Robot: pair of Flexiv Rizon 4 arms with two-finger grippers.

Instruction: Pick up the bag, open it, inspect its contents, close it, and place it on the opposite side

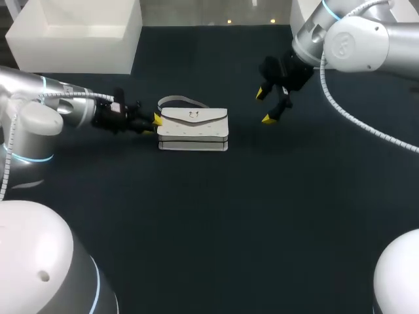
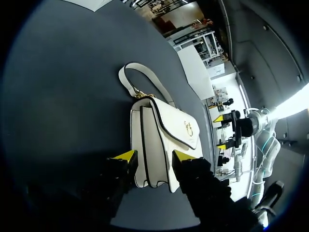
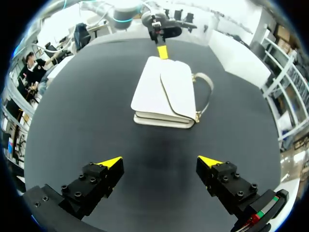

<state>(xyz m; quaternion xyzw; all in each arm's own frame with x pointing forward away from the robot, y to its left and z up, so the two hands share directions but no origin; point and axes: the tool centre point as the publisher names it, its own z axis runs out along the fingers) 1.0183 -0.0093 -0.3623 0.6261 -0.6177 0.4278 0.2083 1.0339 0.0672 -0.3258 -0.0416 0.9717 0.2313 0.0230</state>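
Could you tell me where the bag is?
In the head view, the bag lies on the table left of centre, its left end at the left gripper.

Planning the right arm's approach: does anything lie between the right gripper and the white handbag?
Nothing: only bare dark tabletop lies between the right gripper and the white flap handbag, shown in the right wrist view.

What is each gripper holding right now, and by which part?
The right gripper is open and holds nothing. The left gripper is around the bag's end, but a grip cannot be told.
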